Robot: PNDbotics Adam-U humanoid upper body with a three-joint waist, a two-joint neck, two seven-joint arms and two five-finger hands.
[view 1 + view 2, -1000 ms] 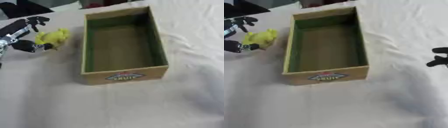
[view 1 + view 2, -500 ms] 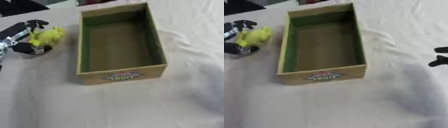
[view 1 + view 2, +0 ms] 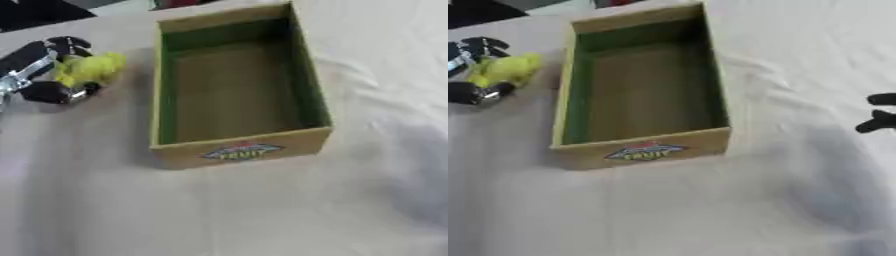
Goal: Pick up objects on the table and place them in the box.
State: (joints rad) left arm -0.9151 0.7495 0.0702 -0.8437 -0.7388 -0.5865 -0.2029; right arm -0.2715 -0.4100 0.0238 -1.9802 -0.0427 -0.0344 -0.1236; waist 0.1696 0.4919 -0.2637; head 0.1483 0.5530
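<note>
One label only: a diamond-shaped badge (image 3: 241,151) in red, blue and yellow on the near short wall of the open rectangular cardboard box with green inner walls (image 3: 316,97). Yellow lettering across its middle reads roughly "FRUIT"; the letters are blurred, so the reading is uncertain. Smaller marks above the word cannot be read. No other text, number or sign legible anywhere.

The left hand (image 3: 44,70) is curled in a grasp at far left; the right hand (image 3: 879,119) shows only dark fingertips.
</note>
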